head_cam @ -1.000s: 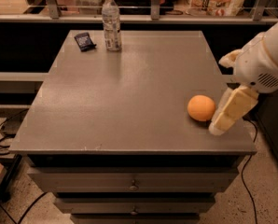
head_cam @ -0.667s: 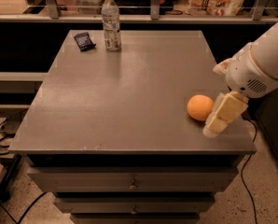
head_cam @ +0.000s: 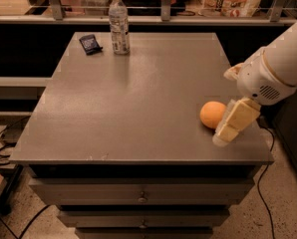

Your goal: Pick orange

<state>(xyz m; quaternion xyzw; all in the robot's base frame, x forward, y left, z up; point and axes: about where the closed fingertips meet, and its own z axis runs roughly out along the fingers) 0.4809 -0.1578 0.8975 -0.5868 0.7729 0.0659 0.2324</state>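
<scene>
The orange (head_cam: 212,114) is a round plain orange fruit lying on the grey table (head_cam: 138,93) near its front right corner. My gripper (head_cam: 231,126) comes in from the right on a white arm, its yellowish fingers (head_cam: 237,119) pointing down and left. It sits right beside the orange on its right side, about a hand's width above the table top. Both fingers show; the far one is partly hidden behind the hand.
A clear plastic water bottle (head_cam: 118,23) stands at the table's far edge, with a small dark packet (head_cam: 90,44) to its left. The table's front edge runs just below the orange. Drawers sit under the table top, and cables lie on the floor at left and right.
The gripper has moved left and slightly down, closing in on the orange's right side. The orange has not moved.
</scene>
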